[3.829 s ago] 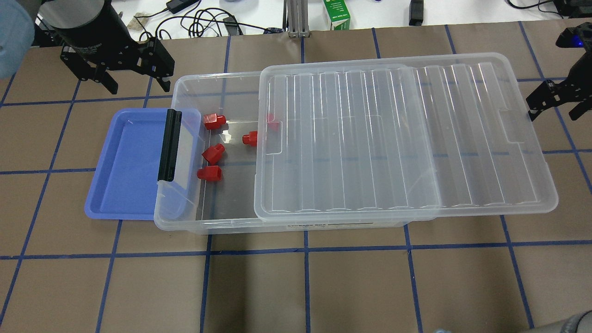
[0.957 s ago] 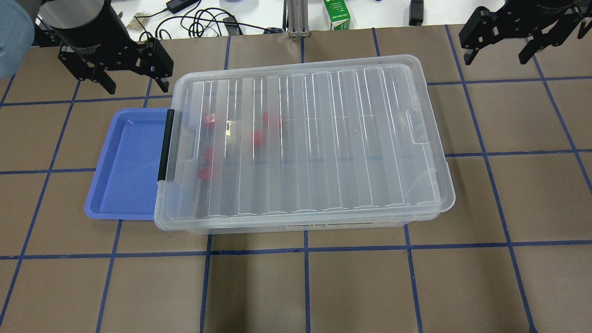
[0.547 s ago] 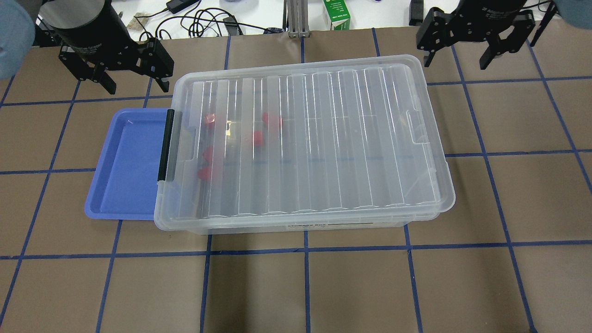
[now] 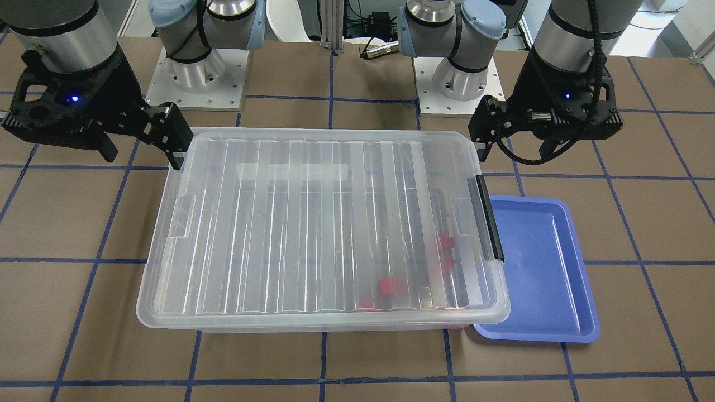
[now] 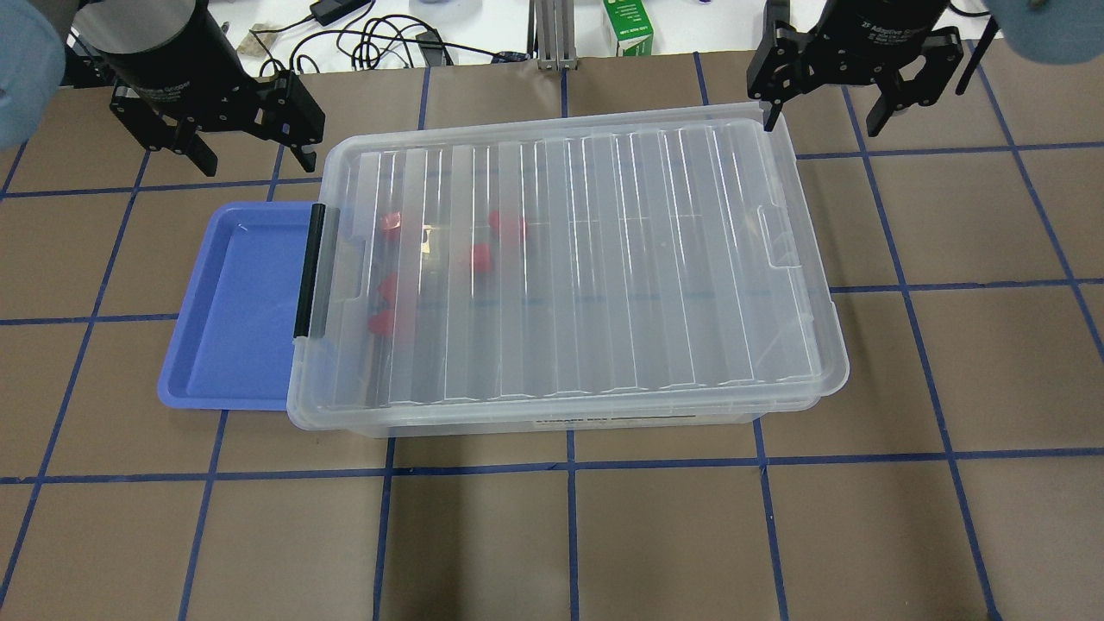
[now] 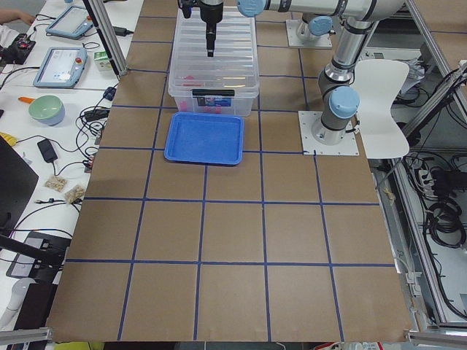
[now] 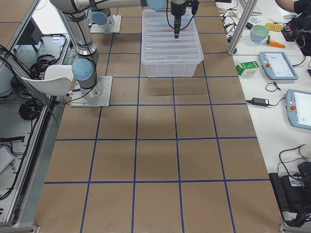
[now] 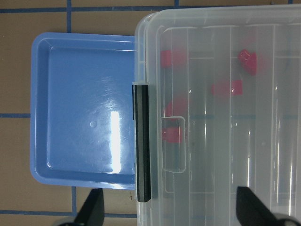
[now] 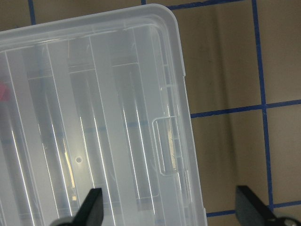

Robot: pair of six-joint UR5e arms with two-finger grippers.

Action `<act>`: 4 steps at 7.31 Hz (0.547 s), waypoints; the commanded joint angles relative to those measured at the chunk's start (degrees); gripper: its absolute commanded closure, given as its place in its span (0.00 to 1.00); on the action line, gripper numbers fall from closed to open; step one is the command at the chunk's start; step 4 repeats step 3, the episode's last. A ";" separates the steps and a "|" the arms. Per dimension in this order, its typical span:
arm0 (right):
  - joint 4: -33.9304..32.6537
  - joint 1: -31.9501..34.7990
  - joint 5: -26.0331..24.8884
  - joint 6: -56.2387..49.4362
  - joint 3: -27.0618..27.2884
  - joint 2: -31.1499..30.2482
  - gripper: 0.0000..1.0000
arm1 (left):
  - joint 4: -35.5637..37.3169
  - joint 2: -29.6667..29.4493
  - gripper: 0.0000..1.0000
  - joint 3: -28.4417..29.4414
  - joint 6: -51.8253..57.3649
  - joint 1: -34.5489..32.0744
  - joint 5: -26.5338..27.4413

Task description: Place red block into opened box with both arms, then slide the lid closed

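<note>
The clear box (image 5: pixel 552 423) lies across the table's middle with the ribbed lid (image 5: pixel 586 259) covering its whole top. Several red blocks (image 5: pixel 479 257) show blurred through the lid near the end with the black bar (image 5: pixel 309 272); they also appear in the left wrist view (image 8: pixel 226 88). My left gripper (image 5: pixel 256 162) hangs open above the table behind the box's bar-end corner. My right gripper (image 5: pixel 824 122) hangs open behind the opposite back corner, over the lid's edge (image 9: pixel 183 117). Neither holds anything.
A shallow blue tray (image 5: pixel 233 310) sits tucked partly under the box's bar end. A green carton (image 5: pixel 628 26) and cables (image 5: pixel 379 39) lie on the white bench behind the table. Tablets (image 7: pixel 277 65) rest on the side bench.
The lid has slid left from half-open to fully over the box. Since then the right gripper has moved left along the back toward the box's corner. The left arm stayed put.
</note>
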 commanded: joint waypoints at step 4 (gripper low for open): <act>0.11 0.03 0.15 0.07 0.25 -0.08 0.00 | 0.02 -0.02 0.00 -0.06 -0.09 -0.09 -0.01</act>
